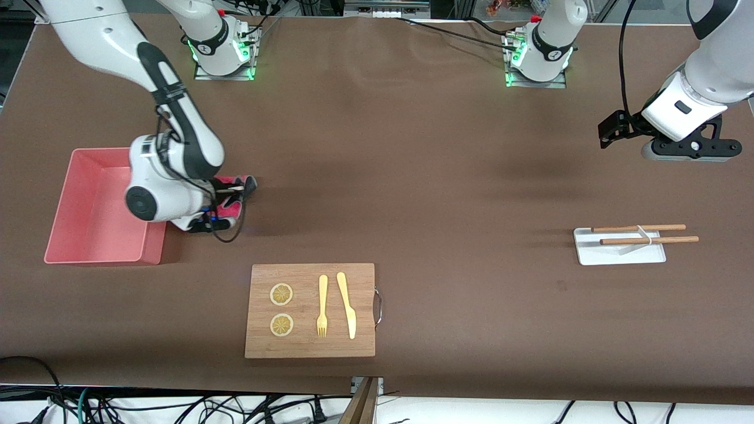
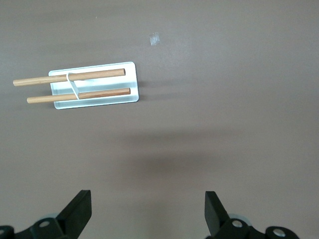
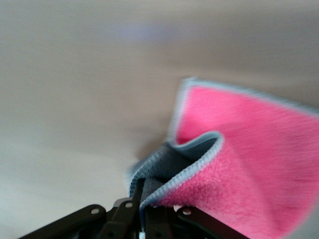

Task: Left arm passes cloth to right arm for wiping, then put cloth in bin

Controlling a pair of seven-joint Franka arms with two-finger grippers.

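The cloth (image 1: 231,207), magenta on one face and dark grey on the other, is pinched at a folded edge by my right gripper (image 1: 235,194), which is shut on it. It hangs low over the brown table just beside the salmon-pink bin (image 1: 88,154), on the side toward the left arm's end. In the right wrist view the cloth (image 3: 239,169) spreads out from the right gripper (image 3: 144,199), pink face showing. My left gripper (image 1: 690,154) waits in the air at the left arm's end of the table. The left gripper (image 2: 148,196) is open with nothing between its fingers (image 2: 79,211).
A white tray (image 1: 589,254) with two wooden chopsticks (image 1: 639,228) lies below the left gripper, and shows as the tray (image 2: 99,101) in the left wrist view. A wooden cutting board (image 1: 259,347) with lemon slices, a fork and a knife sits nearer the front camera.
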